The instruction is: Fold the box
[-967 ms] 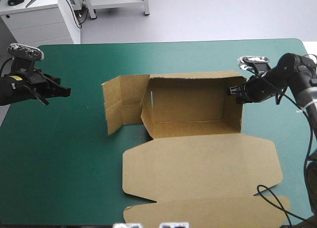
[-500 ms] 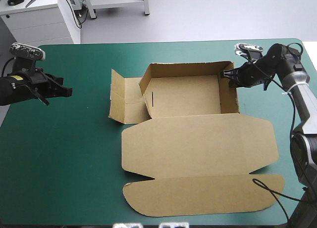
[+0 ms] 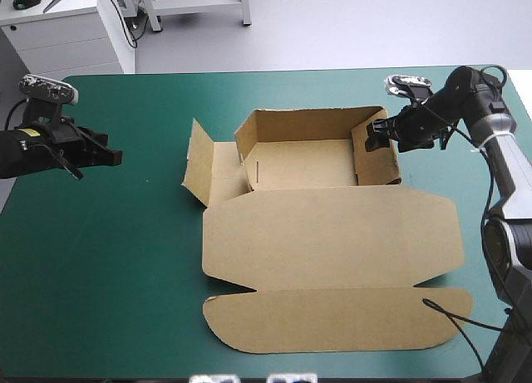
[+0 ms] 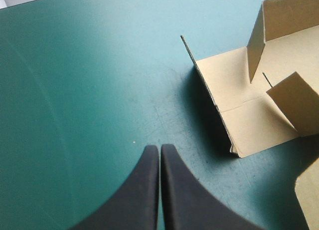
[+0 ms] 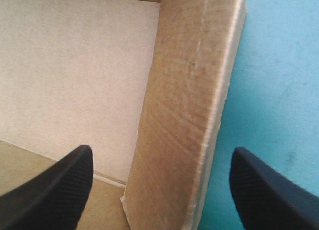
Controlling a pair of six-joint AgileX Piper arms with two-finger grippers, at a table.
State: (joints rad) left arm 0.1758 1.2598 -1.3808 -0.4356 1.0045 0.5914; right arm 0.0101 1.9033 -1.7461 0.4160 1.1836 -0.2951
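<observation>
A: Status?
B: The box [image 3: 307,163] sits mid-table, its lid [image 3: 332,233] flat toward the near edge. The right gripper [image 3: 373,139] is spread, astride the right wall [image 5: 184,115]. The left gripper [image 4: 159,152] is pressed together over the bare table, well clear of the left flap [image 3: 218,171].
A: Procedure?
B: Keep the wall centred between the fingers [image 5: 55,190]. Press it inward along its crease. Avoid dragging the box.
A: Change from earlier?
B: The wall leans farther in and the right gripper has followed. The left gripper is unchanged.
</observation>
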